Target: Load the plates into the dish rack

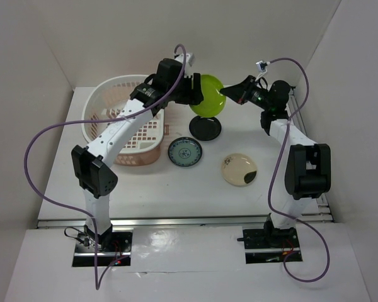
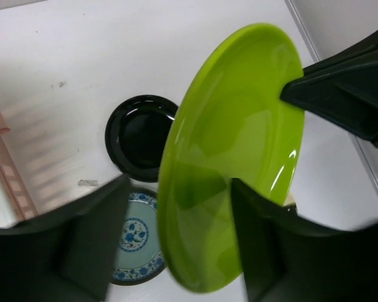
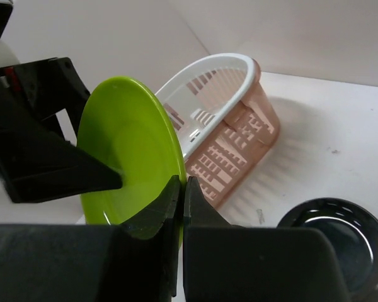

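Nothing is in the dish rack point(image 1: 101, 107) as far as I can see, though the left arm point(image 1: 123, 129) lies across part of it and hides some of the bottom. Three plates lie flat on the surface point(image 1: 176, 189) to the right of the rack: the black plate point(image 1: 205, 128) nearest the back, the blue-green patterned plate point(image 1: 185, 152) just in front of it, and the cream plate point(image 1: 239, 169) off to the right. The lime green plate point(image 1: 207, 95) is up in the air, tipped nearly on edge above the black one and just beside the rack's right end. So I judge this the first of four loads, caught at a hand-over. The right fingers point(image 3: 201, 214) are pinched tight on the green plate's rim and carry it. The left fingers point(image 2: 88, 239) stand wide apart with the plate between them, not yet clamped on it. The left arm stretches from its base up over the rack, wrist turned rightward. The right arm point(image 1: 305, 167) rises at the right side, elbow out, forearm bent back left toward the plate.
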You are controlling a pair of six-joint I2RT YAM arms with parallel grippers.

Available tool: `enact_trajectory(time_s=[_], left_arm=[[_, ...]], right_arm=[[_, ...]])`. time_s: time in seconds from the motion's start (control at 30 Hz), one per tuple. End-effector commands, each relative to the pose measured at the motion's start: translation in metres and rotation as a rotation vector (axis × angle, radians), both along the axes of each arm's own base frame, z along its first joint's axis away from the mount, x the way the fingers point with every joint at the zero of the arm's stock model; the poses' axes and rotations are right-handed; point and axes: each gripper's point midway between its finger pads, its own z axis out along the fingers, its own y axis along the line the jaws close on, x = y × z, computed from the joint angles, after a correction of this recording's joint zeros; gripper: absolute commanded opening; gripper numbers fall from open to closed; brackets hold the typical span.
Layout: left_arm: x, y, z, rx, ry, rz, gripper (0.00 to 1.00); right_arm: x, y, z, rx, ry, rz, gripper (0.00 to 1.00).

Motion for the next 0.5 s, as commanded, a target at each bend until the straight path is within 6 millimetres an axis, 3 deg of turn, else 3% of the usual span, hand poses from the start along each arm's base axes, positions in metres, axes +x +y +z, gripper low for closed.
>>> enact_trajectory(time_s=[0.0, 0.17, 0.23, 0.37, 0.4, 0.43, 0.47], left_arm=[[-0.005, -0.005, 0.03, -0.023, -0.092, -0.028, 0.68], [-0.001, -0.003, 0.04, -0.03, -0.119, -0.01, 0.25], [-0.001, -0.003, 0.04, -0.03, -0.119, -0.01, 0.03], [-0.001, 0.001, 0.049, -0.033, -0.139, 0.01, 0.0], [0.001, 0.003, 0.049, -0.028, -0.142, 0.024, 0.0], [0.0, 0.007, 0.055, -0.03, -0.155, 0.037, 0.0], [0.002, 0.015, 0.061, -0.014, -0.177, 0.072, 0.0]], right_arm=[[-0.004, 0.009, 0.03, 0.017, -0.109, 0.047, 0.0], [0.0, 0.009, 0.02, 0.017, -0.082, 0.047, 0.0], [0.001, 0.013, 0.016, 0.012, -0.08, 0.055, 0.0], [0.004, 0.018, 0.009, 0.012, -0.061, 0.064, 0.0], [0.004, 0.018, 0.009, 0.012, -0.061, 0.064, 0.11], [0.008, 0.017, 0.005, 0.015, -0.051, 0.051, 0.39], [0.009, 0.017, 0.006, 0.015, -0.042, 0.051, 0.99]])
